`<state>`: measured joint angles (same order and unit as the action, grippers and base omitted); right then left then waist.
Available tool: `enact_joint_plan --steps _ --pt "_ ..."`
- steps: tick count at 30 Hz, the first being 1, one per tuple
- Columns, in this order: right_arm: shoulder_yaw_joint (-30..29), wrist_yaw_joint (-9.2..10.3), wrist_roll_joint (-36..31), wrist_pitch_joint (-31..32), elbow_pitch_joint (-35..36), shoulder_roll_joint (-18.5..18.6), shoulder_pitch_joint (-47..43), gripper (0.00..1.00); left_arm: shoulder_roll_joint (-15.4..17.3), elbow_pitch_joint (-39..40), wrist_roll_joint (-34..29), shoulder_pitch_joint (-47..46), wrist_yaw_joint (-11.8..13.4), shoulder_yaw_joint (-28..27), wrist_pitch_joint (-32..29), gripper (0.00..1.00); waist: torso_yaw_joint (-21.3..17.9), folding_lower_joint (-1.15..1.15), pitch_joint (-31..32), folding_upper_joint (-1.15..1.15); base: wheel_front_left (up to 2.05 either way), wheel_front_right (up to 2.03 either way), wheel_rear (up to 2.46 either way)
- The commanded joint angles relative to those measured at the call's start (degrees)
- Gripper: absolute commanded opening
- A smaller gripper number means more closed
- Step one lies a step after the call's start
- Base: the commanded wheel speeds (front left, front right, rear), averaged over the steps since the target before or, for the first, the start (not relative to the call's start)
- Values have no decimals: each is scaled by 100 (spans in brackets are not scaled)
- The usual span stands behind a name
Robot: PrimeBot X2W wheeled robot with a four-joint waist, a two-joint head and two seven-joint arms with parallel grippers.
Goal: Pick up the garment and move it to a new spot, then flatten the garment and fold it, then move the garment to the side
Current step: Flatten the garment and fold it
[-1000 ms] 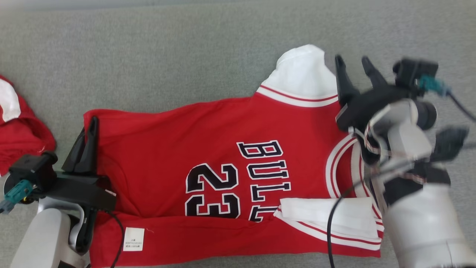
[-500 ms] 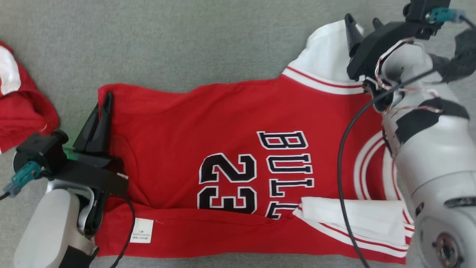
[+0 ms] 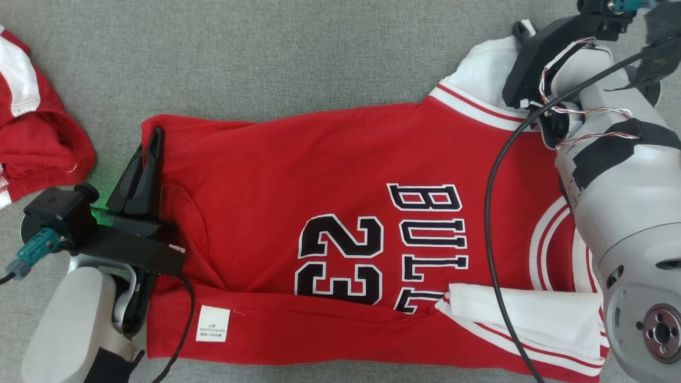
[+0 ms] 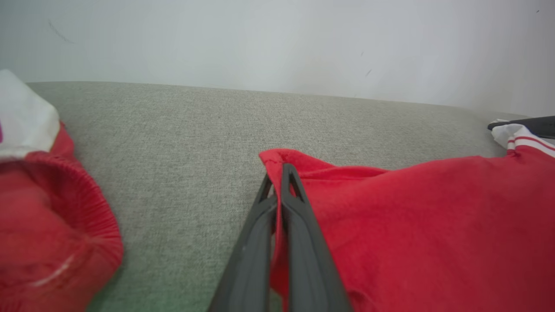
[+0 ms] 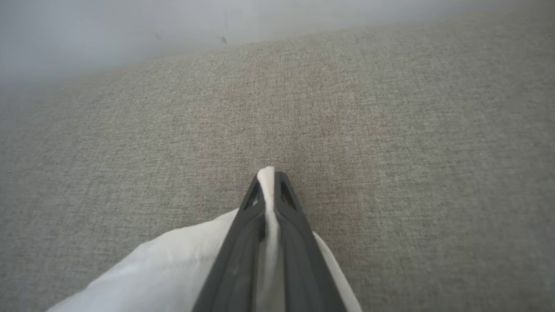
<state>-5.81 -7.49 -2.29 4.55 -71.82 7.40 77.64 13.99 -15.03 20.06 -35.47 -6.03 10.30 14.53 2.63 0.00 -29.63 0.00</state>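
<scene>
grey fabric, jersey pinched in both jaws

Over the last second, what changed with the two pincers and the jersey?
The right pincer, open beside the white sleeve a second ago, reached onto it and closed on its fabric. The left pincer stayed shut on a corner of the jersey, which still lies spread on the grey surface; its shift in the head view is camera motion.

Bright, even light, soft shadows, green glow by the left tool, blurry wrist-view foregrounds.
</scene>
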Motion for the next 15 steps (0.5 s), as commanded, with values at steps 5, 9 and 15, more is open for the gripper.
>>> enact_joint_plan --steps 5,9,15 --pt "-174 0 -247 -233 -36 -150 40 0 54 -75 71 12 -15 -60 45 0 -29 0 33 0 0 0 0" --pt "-246 0 -374 -581 40 -210 42 0 66 -106 76 89 -3 -108 62 0 -67 0 126 0 0 0 0" --pt "-193 -1 -265 -1282 53 -273 -204 0 34 -150 84 233 38 -151 69 0 -164 0 376 0 0 0 0"
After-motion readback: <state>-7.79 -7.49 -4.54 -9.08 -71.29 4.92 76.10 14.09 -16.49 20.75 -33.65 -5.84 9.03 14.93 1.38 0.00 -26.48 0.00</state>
